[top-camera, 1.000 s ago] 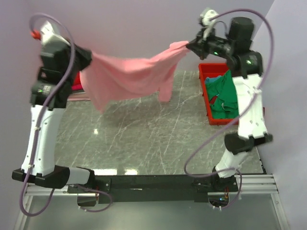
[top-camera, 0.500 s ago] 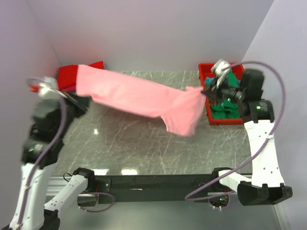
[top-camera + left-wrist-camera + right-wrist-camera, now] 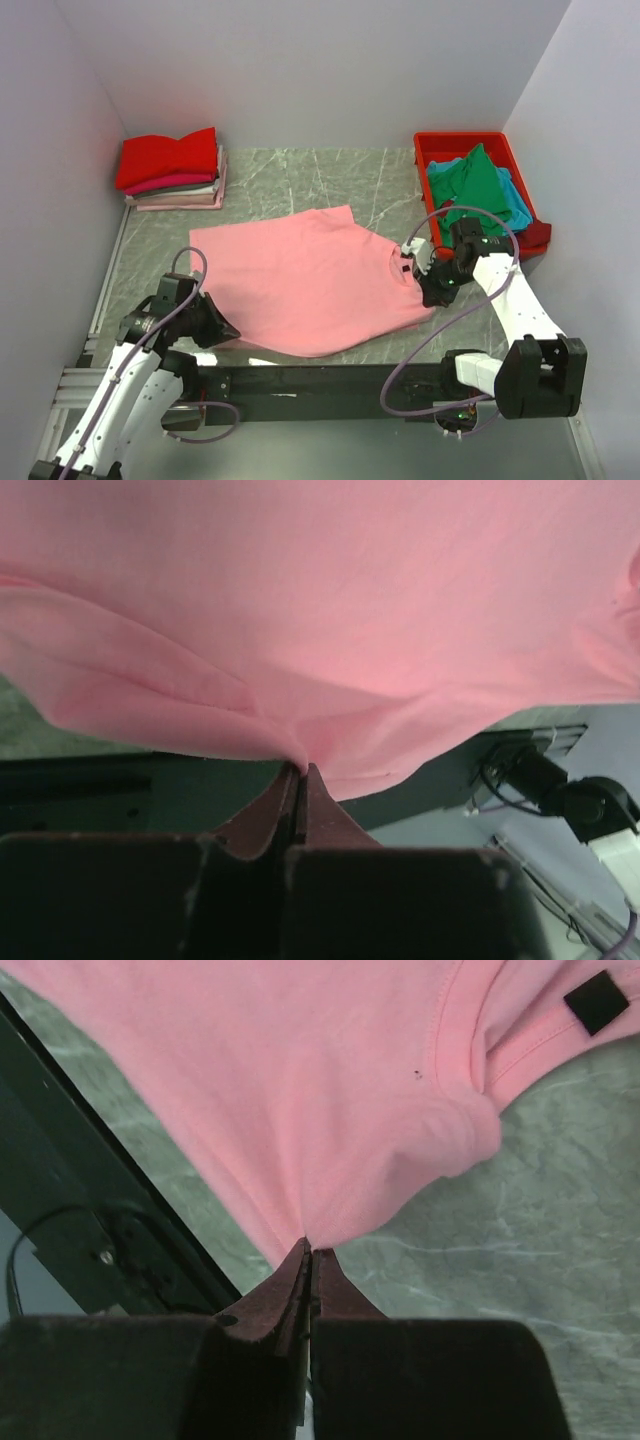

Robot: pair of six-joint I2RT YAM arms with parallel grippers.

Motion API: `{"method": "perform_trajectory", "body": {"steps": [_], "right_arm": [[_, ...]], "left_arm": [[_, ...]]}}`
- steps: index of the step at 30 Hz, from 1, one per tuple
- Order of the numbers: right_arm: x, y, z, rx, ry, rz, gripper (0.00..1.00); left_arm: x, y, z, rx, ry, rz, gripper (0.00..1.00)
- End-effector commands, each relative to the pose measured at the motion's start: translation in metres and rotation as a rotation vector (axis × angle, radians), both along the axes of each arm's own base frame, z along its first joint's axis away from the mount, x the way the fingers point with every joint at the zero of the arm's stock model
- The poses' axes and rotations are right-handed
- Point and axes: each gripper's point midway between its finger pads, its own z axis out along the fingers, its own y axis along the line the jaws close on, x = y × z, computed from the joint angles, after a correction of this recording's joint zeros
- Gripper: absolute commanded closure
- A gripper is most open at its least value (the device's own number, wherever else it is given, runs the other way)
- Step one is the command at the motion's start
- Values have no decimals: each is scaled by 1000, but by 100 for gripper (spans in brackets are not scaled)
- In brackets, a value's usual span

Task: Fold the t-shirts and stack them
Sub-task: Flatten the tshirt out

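Both jaws on pink t-shirt [image 3: 300, 285] edges

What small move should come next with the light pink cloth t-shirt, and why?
Probably open both grippers and lift away: the light pink cloth t-shirt lies spread on the grey marble table, while the left gripper and right gripper pinch its opposite ends.

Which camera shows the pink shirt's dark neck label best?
The right wrist view: the label is a clear dark square by the collar. The top view has it tiny at best; the left wrist view shows the pink shirt without it.
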Motion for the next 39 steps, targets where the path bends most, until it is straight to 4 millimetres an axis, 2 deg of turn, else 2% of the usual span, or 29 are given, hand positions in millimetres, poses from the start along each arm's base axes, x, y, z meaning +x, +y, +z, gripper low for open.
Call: {"method": "perform_trajectory", "body": {"steps": [1, 5, 7, 8, 9, 10, 11, 12, 13, 15, 16, 17, 18, 19, 20, 21, 22, 23, 24, 25, 26, 28, 29, 30, 33, 36, 37, 39], "right_arm": [[-6, -14, -2, -71, 1, 73, 100], [-9, -17, 3, -90, -4, 85, 100], [-11, -18, 7, -98, -10, 93, 93], [-8, -19, 13, -99, -28, 93, 78], [-11, -18, 16, -97, -27, 101, 70], [-9, -18, 20, -96, -41, 100, 64], [-2, -16, 31, -87, -80, 101, 56], [1, -14, 38, -79, -96, 93, 52], [6, -12, 44, -67, -118, 88, 49], [28, -3, 65, -18, -201, 79, 44], [37, 2, 72, 11, -218, 44, 43], [53, 6, 80, 41, -233, 23, 41], [72, 22, 89, 136, -256, -15, 41], [85, 28, 92, 177, -252, -38, 41], [107, 37, 88, 212, -206, -53, 41], [121, 46, 88, 246, -166, -90, 43], [132, 56, 87, 282, -126, -91, 45], [159, 63, 80, 293, -79, -103, 48], [172, 71, 77, 308, -38, -141, 49], [185, 78, 72, 304, -16, -161, 49], [210, 81, 62, 294, 5, -193, 50], [239, 86, 51, 259, 24, -306, 50], [257, 88, 41, 238, 30, -318, 50], [263, 91, 37, 234, 38, -322, 50], [284, 112, 20, 206, 25, -312, 48], [305, 131, 11, 191, 9, -342, 46], [317, 134, 8, 195, 1, -353, 46], [325, 142, 2, 190, -2, -373, 46]], "left_arm": [[-13, -14, 6, -69, 44, -86, 99], [-20, -12, 10, -38, 82, -116, 99], [-25, -10, 16, -24, 94, -137, 94], [-27, -10, 20, -24, 95, -150, 88], [-29, -10, 25, -25, 86, -175, 81], [-26, -14, 42, -46, 46, -192, 67], [-27, -15, 51, -55, 29, -205, 62], [-25, -16, 64, -62, -19, -223, 56], [-16, -17, 90, -66, -111, -220, 46], [-3, -16, 114, -55, -211, -208, 39], [9, -9, 128, -15, -280, -172, 37], [17, -7, 134, -1, -316, -154, 37], [35, -7, 144, 10, -401, -135, 36], [47, -5, 141, 29, -417, -111, 34], [65, 0, 142, 68, -470, -76, 33], [87, -2, 155, 69, -571, -57, 32], [104, -3, 152, 88, -596, -59, 32], [120, 3, 154, 135, -638, -36, 32], [132, 5, 156, 181, -681, -50, 31], [154, 6, 168, 216, -737, -49, 31], [164, 10, 173, 256, -760, -46, 31], [188, 24, 189, 375, -822, -16, 29], [195, 29, 193, 413, -841, -2, 27], [201, 43, 196, 487, -858, 39, 20], [211, 57, 199, 564, -906, 86, 16], [211, 65, 185, 625, -897, 79, 16], [209, 68, 174, 647, -877, 72, 16], [206, 72, 165, 673, -861, 58, 17]]}}
